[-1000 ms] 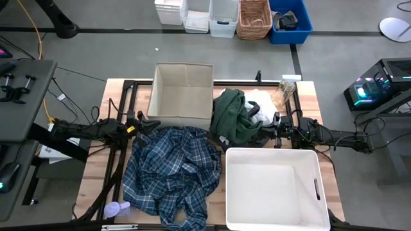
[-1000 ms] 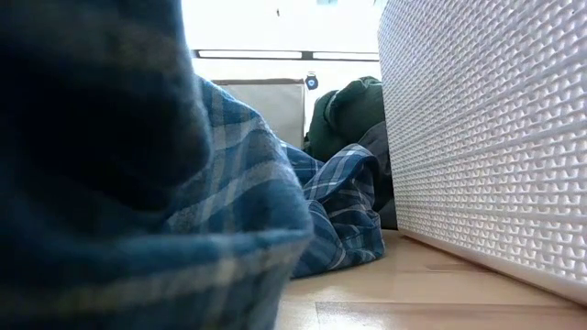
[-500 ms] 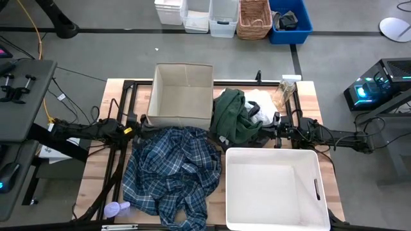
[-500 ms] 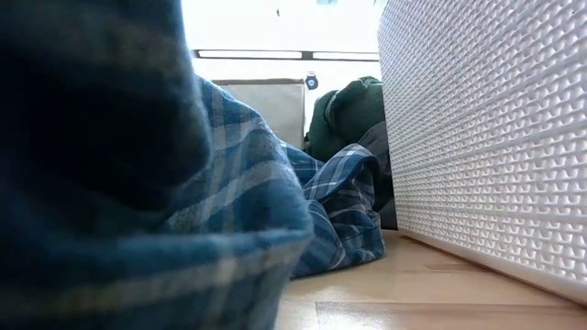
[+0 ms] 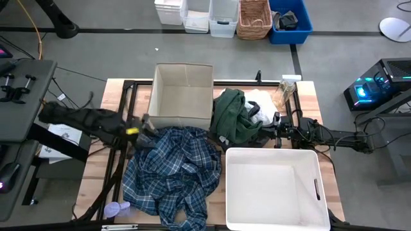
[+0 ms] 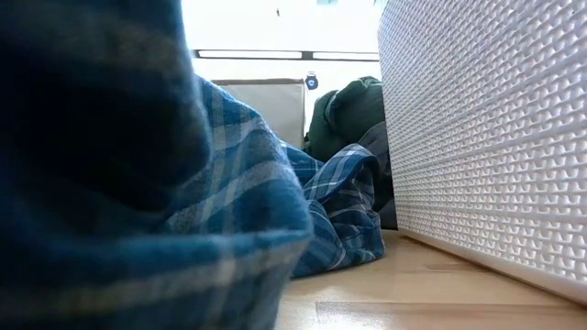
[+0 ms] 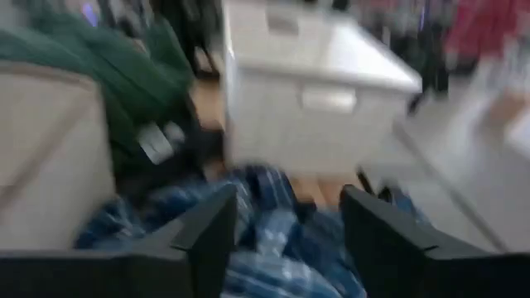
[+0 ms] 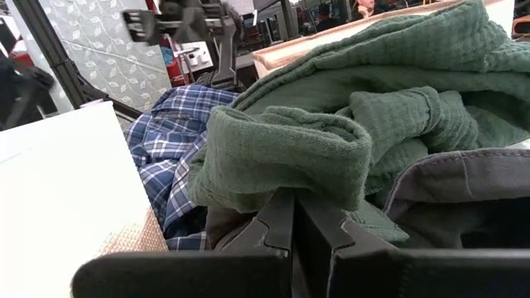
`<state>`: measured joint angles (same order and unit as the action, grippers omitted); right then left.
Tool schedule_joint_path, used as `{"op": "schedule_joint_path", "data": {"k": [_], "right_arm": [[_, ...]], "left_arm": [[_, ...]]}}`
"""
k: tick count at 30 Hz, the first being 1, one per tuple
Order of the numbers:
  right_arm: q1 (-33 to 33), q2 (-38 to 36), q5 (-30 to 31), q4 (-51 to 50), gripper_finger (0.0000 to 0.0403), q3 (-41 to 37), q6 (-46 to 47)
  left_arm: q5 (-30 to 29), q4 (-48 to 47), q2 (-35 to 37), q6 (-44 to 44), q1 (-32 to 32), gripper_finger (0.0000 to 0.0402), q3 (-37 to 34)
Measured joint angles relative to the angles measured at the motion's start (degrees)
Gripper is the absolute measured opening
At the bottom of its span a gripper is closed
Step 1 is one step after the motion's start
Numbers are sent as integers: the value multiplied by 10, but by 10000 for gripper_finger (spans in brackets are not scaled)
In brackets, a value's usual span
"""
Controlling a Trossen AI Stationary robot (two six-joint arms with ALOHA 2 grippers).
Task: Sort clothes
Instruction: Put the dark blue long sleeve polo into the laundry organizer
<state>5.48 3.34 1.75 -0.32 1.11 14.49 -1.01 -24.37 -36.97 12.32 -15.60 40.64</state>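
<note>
Clothes lie piled mid-table: plaid shirt (image 5: 172, 168) sprawled across the left-front, dark green garment (image 5: 235, 114) heaped just behind the white bin (image 5: 273, 215), a grey-black garment (image 8: 464, 186) under the green one, white lacy pieces (image 5: 263, 101) showing behind it. Beige box (image 5: 182, 96) stands at the back, touching the shirt's far edge; both containers look empty, so sorting is likely at its start. Left gripper (image 5: 142, 126) swings high above the shirt's upper-left corner beside the beige box, fingers (image 7: 207, 240) spread wide with blue plaid visible between them, holding nothing, probably still on its way to take the shirt. Right gripper (image 8: 294, 228) is at the green heap's right side, fingers pressed together; green cloth drapes over the tips, but whether any fabric is actually pinched cannot be told. Small lavender object (image 5: 113, 209) rests at the table's front-left, touching the shirt hem, not part of the sort.
</note>
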Motion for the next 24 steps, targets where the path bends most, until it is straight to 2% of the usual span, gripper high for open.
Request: {"op": "schedule_joint_path", "data": {"k": [3,5,9,11,12,15,18,21,24], "right_arm": [[0,0,0,0,1,0,0],[0,0,0,0,1,0,0],[0,0,0,0,1,0,0],[0,0,0,0,1,0,0],[0,0,0,0,1,0,0],[0,0,0,0,1,0,0],[0,0,0,0,1,0,0],[0,0,0,0,1,0,0],[0,0,0,0,1,0,0]], "left_arm": [[14,-106,-121,-3,-37,250,111],[2,-178,-194,-4,-62,265,182],[-123,-341,-324,29,-100,275,316],[-187,-416,-378,83,-107,275,364],[-201,-450,-402,120,-106,274,379],[-164,-541,-462,213,-90,274,393],[-127,-570,-510,254,-74,274,384],[-96,-536,-545,266,-57,274,366],[-23,-467,-581,266,-44,274,341]]}}
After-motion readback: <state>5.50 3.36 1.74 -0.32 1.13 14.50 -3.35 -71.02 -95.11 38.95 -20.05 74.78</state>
